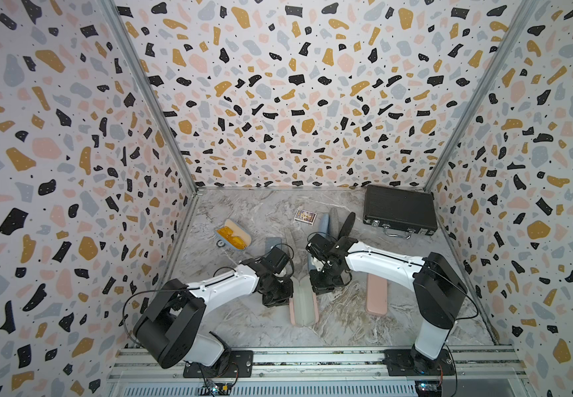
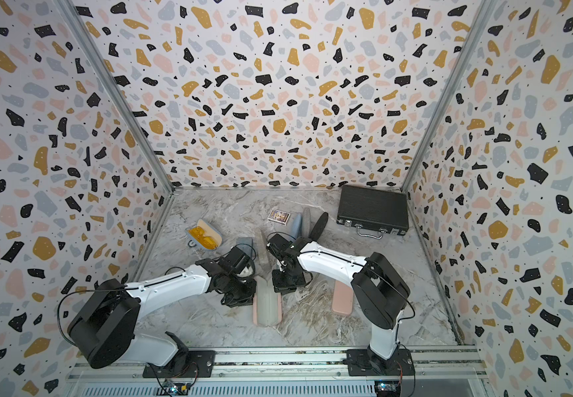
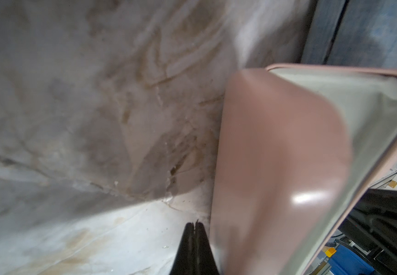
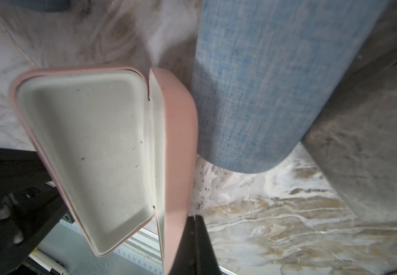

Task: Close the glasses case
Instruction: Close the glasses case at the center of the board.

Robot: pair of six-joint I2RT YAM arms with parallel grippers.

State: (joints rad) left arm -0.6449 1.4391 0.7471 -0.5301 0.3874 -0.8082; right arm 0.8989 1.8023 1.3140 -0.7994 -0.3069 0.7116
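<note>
The pink glasses case (image 1: pixel 304 307) sits open in a V on the counter (image 1: pixel 347 323), midway between the side edges and nearer the arms' edge. The closing push seems to be in hand. The left gripper (image 3: pixel 195 225) and the right gripper (image 4: pixel 194 219) each have their tips pressed together, holding nothing, just beside an outer shell. Next, both probably need to press inward evenly until the halves meet.

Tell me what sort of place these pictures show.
Probably a robot test cell: printed terrazzo panels box in a marble-look tabletop, the left arm and right arm are bolted to a metal rail, with an open pink glasses case between them.
</note>
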